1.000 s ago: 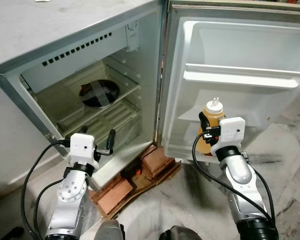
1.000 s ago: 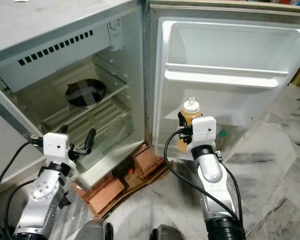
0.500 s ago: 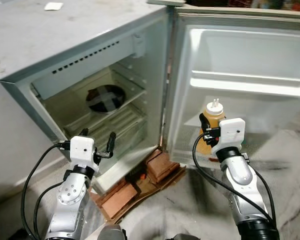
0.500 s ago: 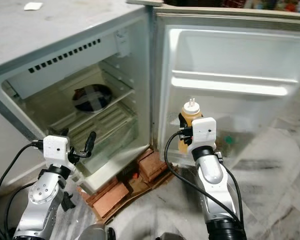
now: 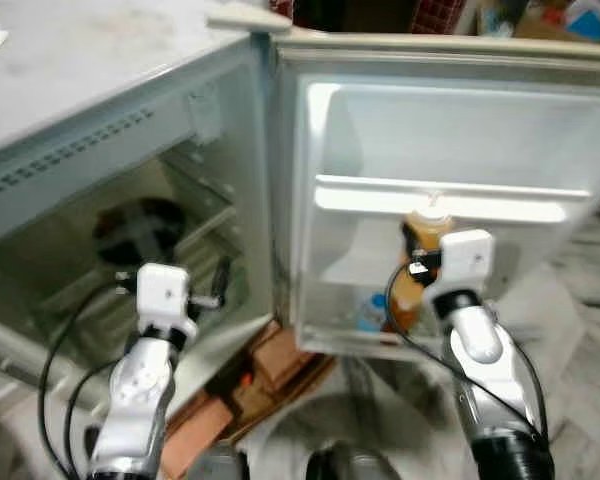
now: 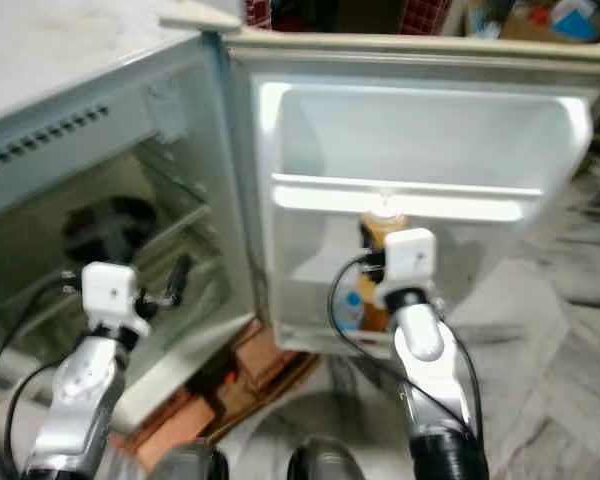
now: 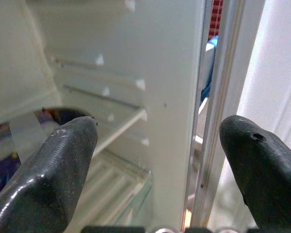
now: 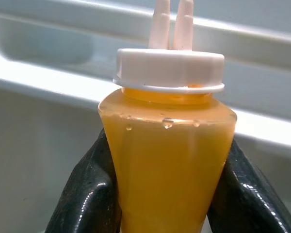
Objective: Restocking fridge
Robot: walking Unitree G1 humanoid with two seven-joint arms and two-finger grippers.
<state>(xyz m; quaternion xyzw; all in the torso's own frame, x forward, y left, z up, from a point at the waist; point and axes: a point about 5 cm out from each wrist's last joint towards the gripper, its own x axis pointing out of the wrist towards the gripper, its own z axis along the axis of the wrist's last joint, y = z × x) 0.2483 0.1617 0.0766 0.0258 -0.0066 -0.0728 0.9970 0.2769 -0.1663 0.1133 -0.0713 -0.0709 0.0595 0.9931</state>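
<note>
Currently the bottle (image 8: 167, 160), a squeeze type filled with amber-orange liquid and topped by a white cap with twin nozzles, is clamped upright between the two black fingers (image 8: 89, 194) of the right claw (image 5: 412, 262); droplets cling to its shoulder just under the cap. In the head views the bottle sits in front of the open fridge door (image 5: 450, 130), level with the lower edge of the white door shelf rail (image 5: 440, 195) and above the bottom door bin (image 5: 325, 335), where a small blue-topped item (image 5: 372, 312) stands; that item is too blurred to identify. The right arm (image 5: 480, 360) rises from below to the door, with a black cable looping beside it. The fridge (image 5: 100, 130) stands open to the left of the door, with wire shelves in its cavity and a dark round object (image 5: 130, 225) resting on one shelf; blur prevents a closer identification. The left claw (image 7: 155, 145) is held wide, its fingers (image 7: 53, 165) well apart and gripping nothing, directed at the cavity close to the hinge-side wall, in front of the lower shelves. Below the fridge front edge, reddish bricks (image 5: 275, 360) lie on flattened cardboard on the pale marbled floor (image 5: 570, 290). Both head views are motion-blurred.
</note>
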